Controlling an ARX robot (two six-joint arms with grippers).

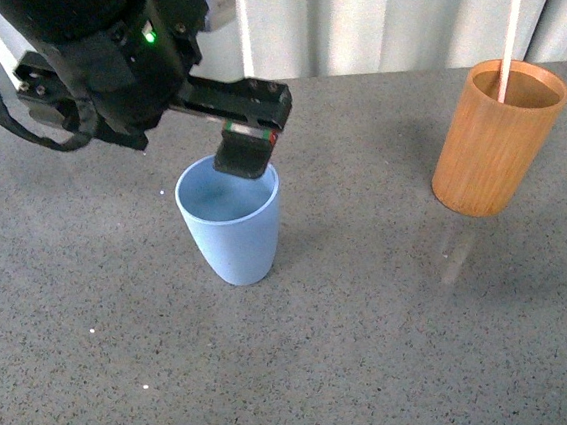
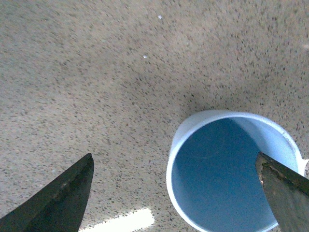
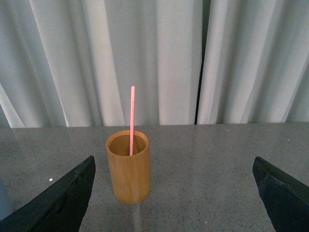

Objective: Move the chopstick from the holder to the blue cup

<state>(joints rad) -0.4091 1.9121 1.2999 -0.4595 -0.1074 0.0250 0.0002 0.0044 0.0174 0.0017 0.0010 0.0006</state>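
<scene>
The blue cup point(image 1: 231, 223) stands upright and empty on the grey table, left of centre. My left gripper point(image 1: 246, 154) hangs open just above its far rim; in the left wrist view the cup point(image 2: 227, 169) lies below, under one fingertip point(image 2: 285, 193). The orange-brown holder point(image 1: 499, 140) stands at the right with one pale chopstick point(image 1: 512, 20) upright in it, reaching past the picture's top. In the right wrist view the holder point(image 3: 128, 166) and chopstick point(image 3: 132, 121) stand ahead of my open right gripper point(image 3: 174, 193), well apart from it. The right gripper is out of the front view.
The speckled grey table point(image 1: 359, 366) spreads all round both cups. White curtains point(image 3: 159, 58) hang behind the table's far edge. The left arm's black body and cables point(image 1: 98, 60) fill the upper left of the front view.
</scene>
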